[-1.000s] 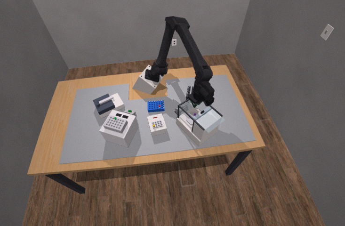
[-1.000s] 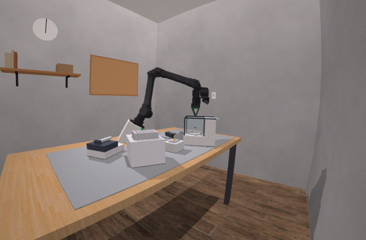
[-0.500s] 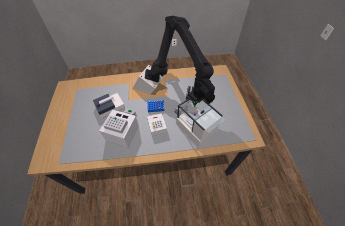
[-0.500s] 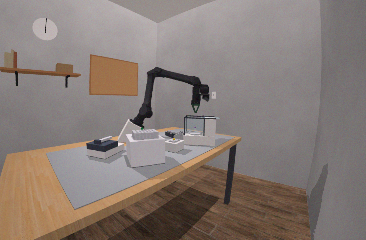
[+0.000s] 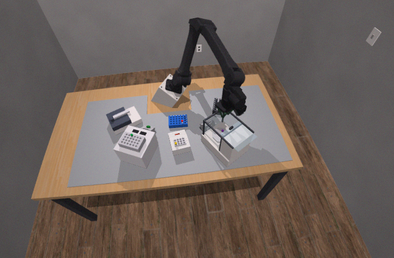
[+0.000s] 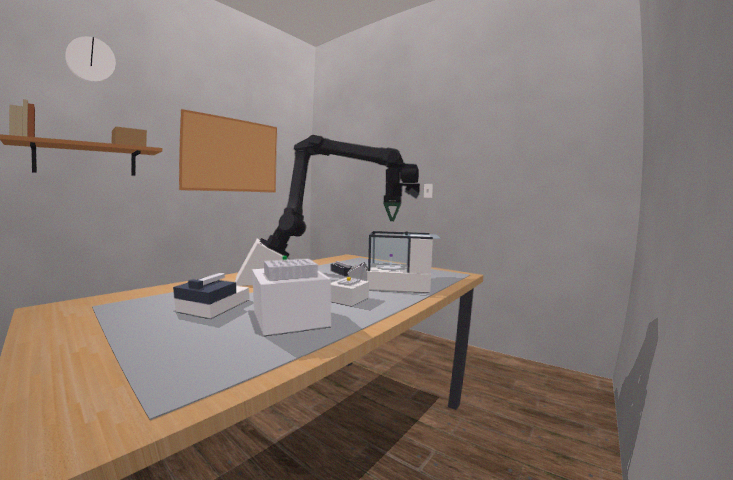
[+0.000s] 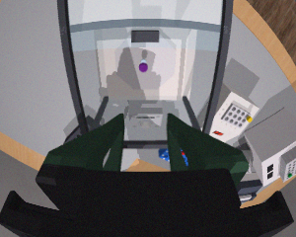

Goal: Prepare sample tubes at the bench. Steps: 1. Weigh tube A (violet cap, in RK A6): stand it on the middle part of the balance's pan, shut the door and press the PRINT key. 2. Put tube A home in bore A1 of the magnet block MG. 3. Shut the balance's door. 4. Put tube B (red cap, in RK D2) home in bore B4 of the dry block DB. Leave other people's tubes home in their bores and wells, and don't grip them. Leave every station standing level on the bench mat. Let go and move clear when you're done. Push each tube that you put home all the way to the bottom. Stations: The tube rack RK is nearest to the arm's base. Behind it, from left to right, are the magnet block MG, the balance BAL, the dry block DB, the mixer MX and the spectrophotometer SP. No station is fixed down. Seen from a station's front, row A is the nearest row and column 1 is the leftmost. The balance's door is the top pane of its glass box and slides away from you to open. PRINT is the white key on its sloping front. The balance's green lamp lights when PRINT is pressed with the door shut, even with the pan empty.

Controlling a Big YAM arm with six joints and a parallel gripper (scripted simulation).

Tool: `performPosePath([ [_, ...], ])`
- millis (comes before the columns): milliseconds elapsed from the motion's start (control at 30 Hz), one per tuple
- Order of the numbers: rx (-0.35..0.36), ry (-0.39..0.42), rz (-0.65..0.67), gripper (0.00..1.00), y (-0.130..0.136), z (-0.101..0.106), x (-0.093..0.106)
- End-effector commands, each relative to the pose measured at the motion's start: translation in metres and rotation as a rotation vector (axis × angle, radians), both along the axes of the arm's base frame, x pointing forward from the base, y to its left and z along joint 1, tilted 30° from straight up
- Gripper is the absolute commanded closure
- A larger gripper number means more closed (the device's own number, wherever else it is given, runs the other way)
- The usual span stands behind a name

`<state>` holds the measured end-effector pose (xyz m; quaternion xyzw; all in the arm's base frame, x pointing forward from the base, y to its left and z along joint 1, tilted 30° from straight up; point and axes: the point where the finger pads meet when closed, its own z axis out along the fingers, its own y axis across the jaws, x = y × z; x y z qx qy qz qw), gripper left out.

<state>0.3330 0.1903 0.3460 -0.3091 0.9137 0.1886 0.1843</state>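
My gripper (image 5: 222, 120) (image 6: 392, 219) (image 7: 145, 119) is open and empty, its fingers partly apart above the balance. Tube A, with its violet cap (image 5: 222, 130) (image 6: 390, 255) (image 7: 143, 67), stands inside the balance (image 5: 214, 148) (image 6: 399, 281), apparently upright on the pan. The balance's top door (image 5: 240, 137) (image 7: 145, 10) is slid back, with its front part open. Tube B's red cap (image 5: 181, 121) (image 7: 183, 154) shows in the blue tube rack (image 5: 177, 126). The dark magnet block (image 5: 215, 105) is partly hidden behind the gripper. The white dry block (image 5: 174, 150) (image 6: 349, 292) holds a yellow-capped tube. The green lamp cannot be made out.
A tall white station (image 5: 148, 150) (image 6: 293, 308) with a green cap on its grid stands beyond the dry block. A navy and white station (image 5: 119, 120) (image 6: 205, 291) lies farther along. The balance's dark frame (image 5: 236, 122) (image 7: 217, 74) and door handle (image 5: 231, 127) (image 7: 145, 36) are below the gripper.
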Motion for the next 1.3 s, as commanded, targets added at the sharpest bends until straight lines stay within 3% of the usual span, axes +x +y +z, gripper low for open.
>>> performPosePath([
  [0,0.02,-0.062,0.001,0.64,-0.008,0.037,-0.001],
  [200,0.008,-0.026,0.003,0.64,-0.003,0.019,0.0],
  [1267,0.008,-0.026,0.003,0.64,-0.003,0.019,0.0],
])
